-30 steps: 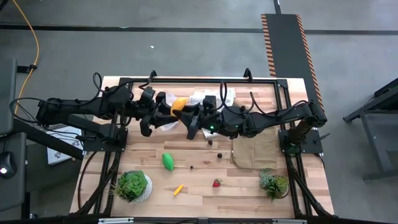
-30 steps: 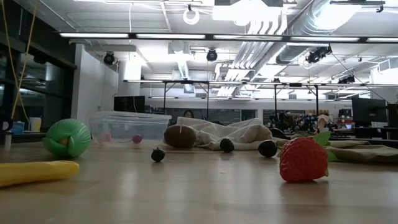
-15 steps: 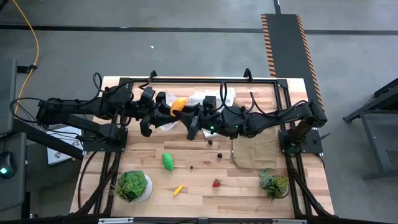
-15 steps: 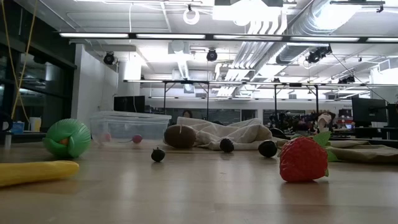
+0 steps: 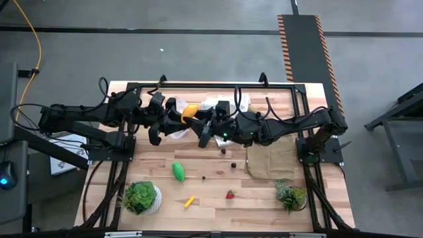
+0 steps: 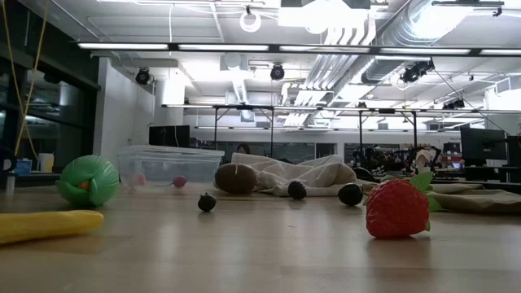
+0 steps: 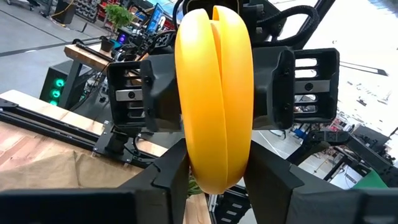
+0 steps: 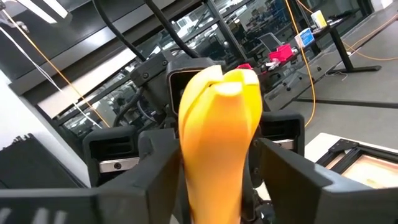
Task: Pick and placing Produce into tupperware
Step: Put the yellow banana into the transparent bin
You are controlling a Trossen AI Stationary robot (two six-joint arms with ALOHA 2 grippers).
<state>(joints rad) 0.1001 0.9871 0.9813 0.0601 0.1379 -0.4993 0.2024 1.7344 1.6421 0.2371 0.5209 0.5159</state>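
Above the desk (image 5: 264,198) near its far edge, both arms meet over the clear tupperware (image 6: 169,165). The left claw (image 7: 214,165) is clamped on the yellow banana (image 5: 190,110); the right claw (image 8: 214,158) flanks it, grip uncertain. It looks light, rigid and slick: pinch mid-body.

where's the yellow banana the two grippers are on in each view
High view: yellow banana at the table's far middle, between both arms.
Low view: not in it.
Left wrist view: fills the centre, the right gripper behind it.
Right wrist view: centre, the left gripper behind it.
Shared landmark: the opposing gripper.
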